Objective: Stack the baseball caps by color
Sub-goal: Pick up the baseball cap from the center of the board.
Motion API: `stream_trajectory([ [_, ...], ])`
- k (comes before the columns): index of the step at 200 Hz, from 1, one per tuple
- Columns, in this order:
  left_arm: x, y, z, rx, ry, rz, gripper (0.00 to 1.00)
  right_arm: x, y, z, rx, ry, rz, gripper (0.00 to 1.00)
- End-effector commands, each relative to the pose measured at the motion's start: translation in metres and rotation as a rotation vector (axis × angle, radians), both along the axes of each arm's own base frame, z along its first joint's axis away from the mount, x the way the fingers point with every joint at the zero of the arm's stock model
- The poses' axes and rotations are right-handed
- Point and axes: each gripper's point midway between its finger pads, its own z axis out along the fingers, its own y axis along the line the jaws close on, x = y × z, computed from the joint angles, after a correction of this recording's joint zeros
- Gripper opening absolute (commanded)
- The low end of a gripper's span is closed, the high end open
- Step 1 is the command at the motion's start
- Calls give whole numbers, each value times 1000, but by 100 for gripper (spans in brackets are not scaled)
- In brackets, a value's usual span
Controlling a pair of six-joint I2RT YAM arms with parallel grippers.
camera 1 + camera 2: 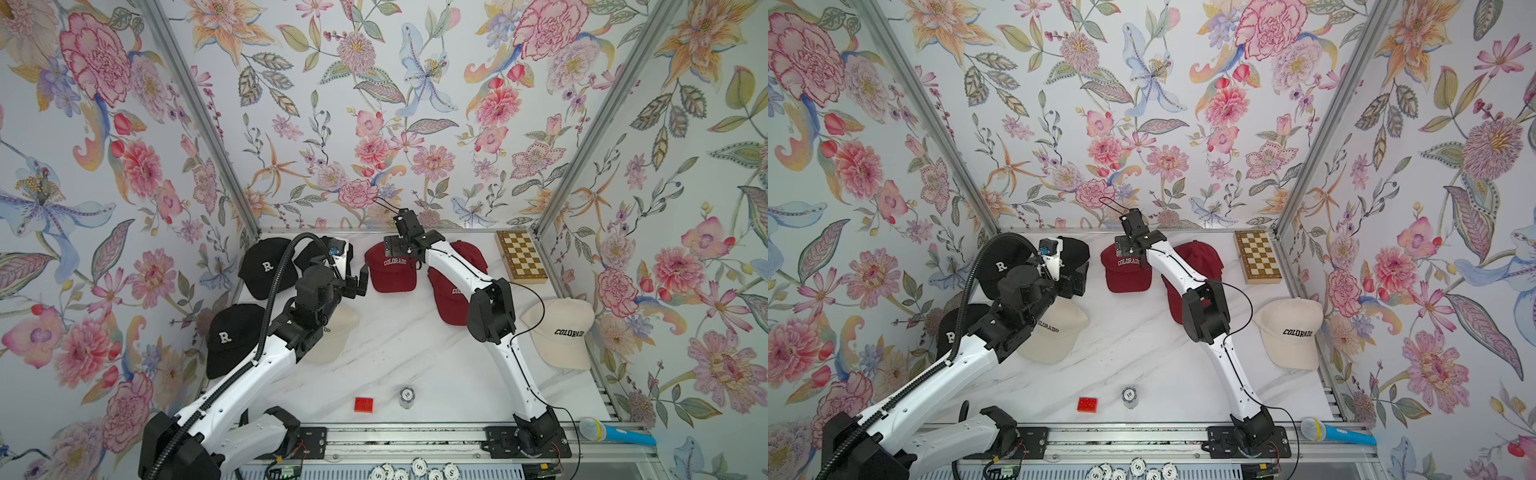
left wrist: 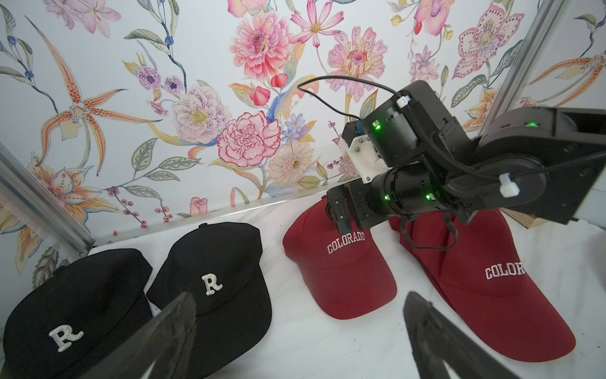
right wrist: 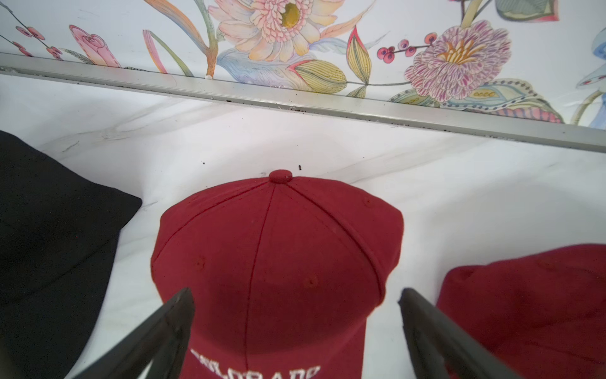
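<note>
Presently on the marble-pattern table [image 1: 395, 357], listed by colour:
- Black caps, white "R", three, not stacked: back black cap [image 1: 266, 268] at the far left near the rear wall; second black cap [image 1: 1077, 249] just beside it, partly hidden by the left arm; front black cap [image 1: 226, 336] at the left edge, nearer the front
- Dark red caps, white "COLORADO": lone red cap [image 1: 390, 270] at back centre, brim toward the front; red pile [image 1: 444, 307] just to its right, overlapping caps partly under the right arm, count unclear
- Cream caps, black "COLORADO", two, well apart: left cream cap [image 1: 1054, 332] half under the left arm; right cream cap [image 1: 561, 332] at the right edge
- Left gripper [image 2: 298, 300]: jaws spread wide, nothing in them, hovering between the second black cap and the lone red cap
- Right gripper [image 3: 296, 292]: jaws spread wide, a finger on either side of the lone red cap's crown, not clamped on it; whether it touches the fabric cannot be told
- Sundries: chessboard [image 1: 521, 257] in the back right corner; red block [image 1: 363, 404] and chip stack [image 1: 406, 397] near the front edge; blue microphone [image 1: 615, 432] on the front rail; loose chips [image 1: 417, 465] below that rail
</note>
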Motion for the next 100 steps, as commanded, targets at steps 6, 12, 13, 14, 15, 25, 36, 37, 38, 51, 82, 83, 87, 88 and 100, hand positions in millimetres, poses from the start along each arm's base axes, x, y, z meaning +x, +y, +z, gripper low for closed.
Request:
stream_trajectory([
  [6,4,0,0,18,9,-19,99,4,5,-12,16,8,-14,99],
  [12,5,-1,-1,19,12,-22,100,5,6,-13,17,9,-12,99],
  [13,5,-1,-1,20,11,-22,100,5,6,-14,17,9,-11,99],
  [14,5,-1,-1,20,12,-23,100,5,7,-14,18,9,-11,99],
  [15,5,-1,-1,20,11,-23,100,5,7,-14,19,9,-11,99],
  [25,7,-3,-2,23,15,-28,100,6,8,-17,20,10,-8,99],
  [36,8,-2,-2,26,15,-29,100,7,10,-20,23,13,-6,99],
  [37,8,-3,-2,27,16,-29,100,7,10,-20,23,13,-6,99],
  [38,8,-3,-3,28,16,-29,100,7,10,-20,24,13,-7,99],
  [51,10,-3,-2,31,16,-30,100,8,10,-24,22,16,-9,99],
  [82,13,-2,-3,31,17,-31,100,8,8,-38,21,43,-14,100],
  [83,13,-2,-3,31,17,-31,100,7,8,-38,21,43,-14,100],
  [87,14,-2,-4,31,18,-31,100,7,8,-40,22,46,-14,100],
  [88,14,-2,-4,31,18,-30,100,7,8,-41,22,48,-14,100],
  [100,15,-1,-4,31,19,-29,100,6,8,-48,21,63,-12,99],
])
